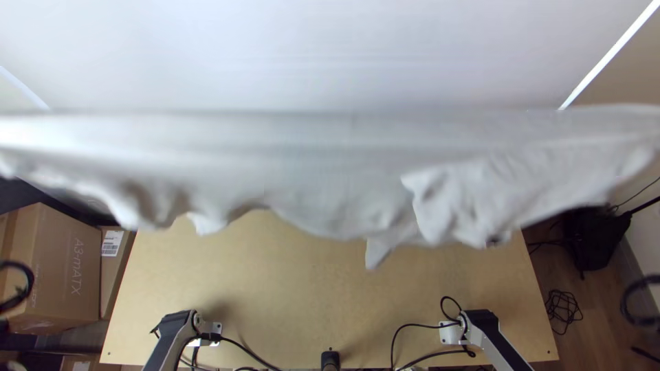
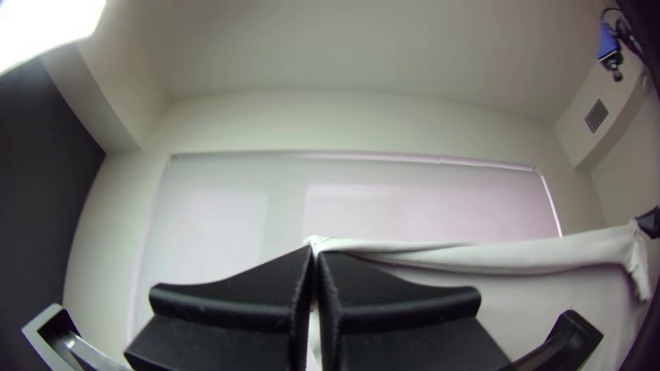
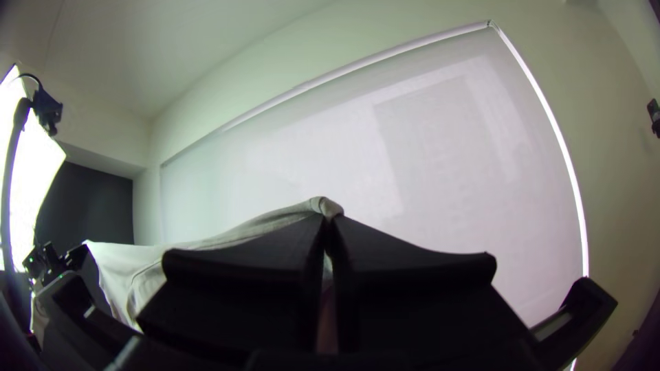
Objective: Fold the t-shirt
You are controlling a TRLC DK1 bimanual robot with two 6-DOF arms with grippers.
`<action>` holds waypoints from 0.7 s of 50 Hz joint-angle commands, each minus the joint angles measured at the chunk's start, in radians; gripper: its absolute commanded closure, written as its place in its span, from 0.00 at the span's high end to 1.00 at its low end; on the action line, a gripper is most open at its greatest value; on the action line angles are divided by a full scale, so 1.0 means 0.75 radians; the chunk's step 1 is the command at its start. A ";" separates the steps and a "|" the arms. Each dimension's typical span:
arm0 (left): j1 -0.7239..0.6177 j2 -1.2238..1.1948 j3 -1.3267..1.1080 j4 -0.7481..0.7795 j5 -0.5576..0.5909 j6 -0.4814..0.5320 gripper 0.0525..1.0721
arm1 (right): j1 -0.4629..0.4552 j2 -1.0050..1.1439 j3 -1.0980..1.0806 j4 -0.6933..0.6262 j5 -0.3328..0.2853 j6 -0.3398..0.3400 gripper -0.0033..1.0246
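High above the table (image 1: 316, 288), the left gripper (image 2: 315, 253) has its fingers closed on one upper corner of the t-shirt (image 1: 330, 161), and the right gripper (image 3: 328, 218) pinches another. Between them the shirt hangs over the table, its upper edge stretched nearly straight, its lower edge loose and rippled. Both arms' bases stand at the table's near edge. Cardboard boxes (image 1: 58, 268) sit beside the table's left side; a black bag (image 1: 595, 240) lies past its right.
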 commanded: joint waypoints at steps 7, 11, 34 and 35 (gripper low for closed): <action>-0.006 -0.193 -0.216 -0.111 -0.031 -0.027 0.02 | -0.039 -0.054 -0.005 -0.068 -0.015 0.149 0.03; -0.014 -0.226 -0.284 -0.189 -0.029 -0.082 0.02 | -0.039 -0.058 -0.085 -0.072 -0.019 0.149 0.03; -0.071 -0.222 -1.110 -0.344 0.082 -0.108 0.02 | 0.051 -0.150 -1.216 0.086 0.003 0.110 0.02; -0.073 -0.204 -1.145 -0.315 0.082 -0.108 0.02 | 0.061 -0.150 -1.259 0.112 0.005 0.108 0.03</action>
